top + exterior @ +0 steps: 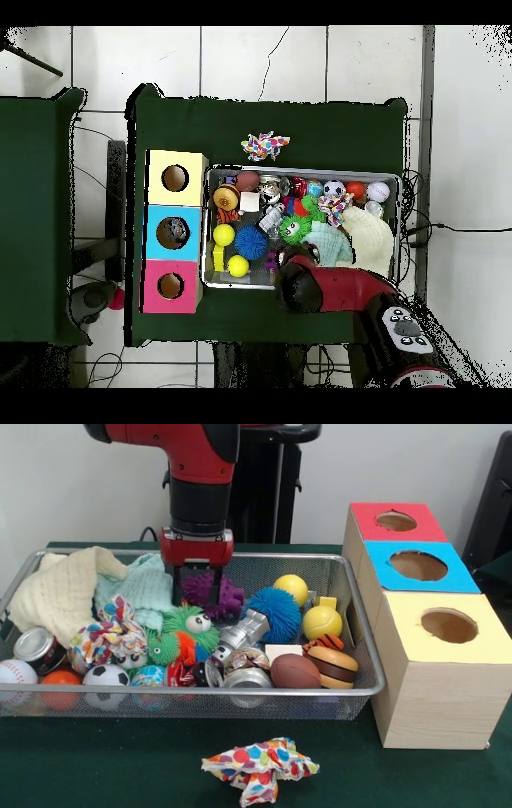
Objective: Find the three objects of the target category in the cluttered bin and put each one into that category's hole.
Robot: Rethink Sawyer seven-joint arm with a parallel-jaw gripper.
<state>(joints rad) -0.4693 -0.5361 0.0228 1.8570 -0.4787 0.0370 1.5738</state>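
The gripper (198, 588) hung low in the bin (362, 664) — fingers apart, straddling the purple spiky toy (216, 594) directly beneath them.

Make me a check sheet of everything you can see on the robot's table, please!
Surface: dark green table, with a spotted cloth scrap lying loose in front of the bin.
Job's things: wire mesh bin full of toys; three wooden boxes with holes, topped red, blue and yellow.
Clutter: balls, cans, a toy burger, a blue spiky ball, a green fuzzy toy, towels.
End effector: down in the bin at a purple spiky toy; open.
Cables: a black one behind the bin.
Surroundings: white tiled floor, second green table.
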